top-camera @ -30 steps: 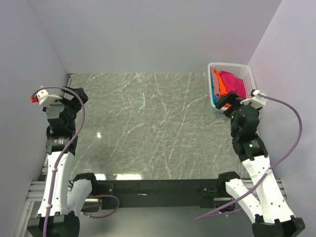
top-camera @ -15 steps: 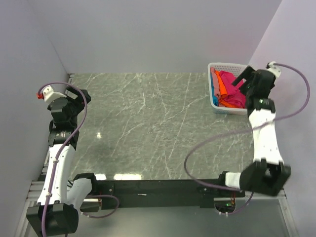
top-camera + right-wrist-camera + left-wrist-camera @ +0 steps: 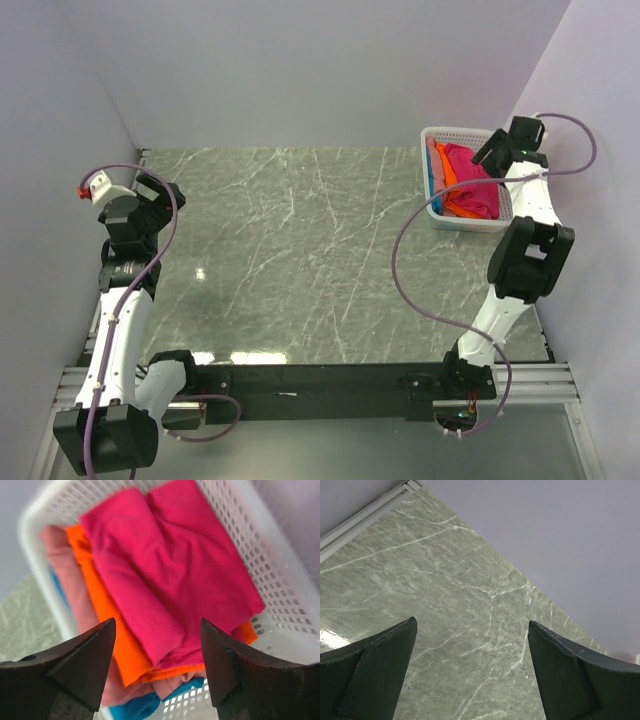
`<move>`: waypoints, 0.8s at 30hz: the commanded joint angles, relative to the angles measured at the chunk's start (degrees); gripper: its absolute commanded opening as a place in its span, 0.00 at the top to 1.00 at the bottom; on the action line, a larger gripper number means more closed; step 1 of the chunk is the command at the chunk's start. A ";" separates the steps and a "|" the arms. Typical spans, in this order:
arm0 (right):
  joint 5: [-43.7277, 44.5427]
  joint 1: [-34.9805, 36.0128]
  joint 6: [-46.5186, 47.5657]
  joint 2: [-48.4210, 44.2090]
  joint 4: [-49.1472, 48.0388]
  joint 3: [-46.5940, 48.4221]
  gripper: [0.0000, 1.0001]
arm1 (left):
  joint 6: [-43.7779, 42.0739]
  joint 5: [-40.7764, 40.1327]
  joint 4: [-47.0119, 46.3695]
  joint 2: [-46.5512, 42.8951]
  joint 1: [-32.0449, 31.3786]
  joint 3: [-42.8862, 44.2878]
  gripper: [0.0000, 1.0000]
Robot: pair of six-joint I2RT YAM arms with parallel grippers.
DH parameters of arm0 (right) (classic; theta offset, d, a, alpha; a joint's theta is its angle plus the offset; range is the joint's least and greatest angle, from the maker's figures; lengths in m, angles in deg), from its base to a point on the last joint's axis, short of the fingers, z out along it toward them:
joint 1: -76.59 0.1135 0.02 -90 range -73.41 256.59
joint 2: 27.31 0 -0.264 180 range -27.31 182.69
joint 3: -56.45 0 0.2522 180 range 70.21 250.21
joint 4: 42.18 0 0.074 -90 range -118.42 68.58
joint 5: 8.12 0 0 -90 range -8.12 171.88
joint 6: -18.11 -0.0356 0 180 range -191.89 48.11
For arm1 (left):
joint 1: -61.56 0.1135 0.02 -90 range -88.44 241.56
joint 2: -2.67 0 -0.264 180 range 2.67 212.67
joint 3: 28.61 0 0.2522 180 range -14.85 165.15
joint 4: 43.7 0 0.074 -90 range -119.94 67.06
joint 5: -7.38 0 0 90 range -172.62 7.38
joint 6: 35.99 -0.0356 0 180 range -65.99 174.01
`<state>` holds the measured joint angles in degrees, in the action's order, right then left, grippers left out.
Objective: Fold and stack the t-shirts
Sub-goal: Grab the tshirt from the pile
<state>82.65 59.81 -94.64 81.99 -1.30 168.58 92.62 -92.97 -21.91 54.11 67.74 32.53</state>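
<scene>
Straight ahead of the right pincer [image 3: 157, 622] — jaws spread, empty — lies the crimson-pink cloth t-shirt [image 3: 170, 565], topping the white plastic lattice basket [image 3: 280, 580].

On the overhead feed I see a green marble-patterned bench [image 3: 300, 250], veined in white, filling the middle of the view. A white plastic lattice basket [image 3: 462, 132] stands on it at about 2 o'clock, in the far right corner, with one side close to the right wall [image 3: 590, 100]. Pale lilac walls close the bench in at 9, 12 and 3 o'clock. A small glare [image 3: 200, 272] lies on the surface toward 9 o'clock. At 7 o'clock I make out a silver slotted rail [image 3: 68, 385] along the near edge.
</scene>
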 commanded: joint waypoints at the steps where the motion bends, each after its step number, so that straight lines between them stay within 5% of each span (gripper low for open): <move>1: -0.69 -0.19 -2.13 3.90 1.98 1.22 0.28 | -0.29 -0.72 -0.48 0.33 -0.02 3.07 0.01; 5: -4.99 -0.19 -4.58 6.02 -0.83 -1.59 0.35 | -0.29 -0.90 -0.47 0.42 -0.02 3.25 0.00; 9: -5.17 -0.19 -4.68 6.19 -3.12 -2.22 0.76 | 0.06 -0.90 -0.56 0.33 -0.02 3.16 0.01; 13: -1.58 -0.19 -4.24 3.65 -3.82 -1.69 1.00 | 0.06 -0.55 -0.74 0.15 0.06 3.16 0.01; 19: 1.77 0.08 -3.10 -8.81 -8.90 -8.26 1.00 | 0.32 -0.02 -1.18 -0.37 -0.02 2.90 0.01; 24: 6.16 5.43 -0.82 -27.97 -14.71 -16.53 1.00 | 0.50 1.56 -1.97 -0.46 -0.11 2.63 0.01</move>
<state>84.75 61.38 -97.70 66.69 -8.23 153.39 92.68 -92.80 -21.95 54.64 67.74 33.09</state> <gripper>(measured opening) 0.021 0.995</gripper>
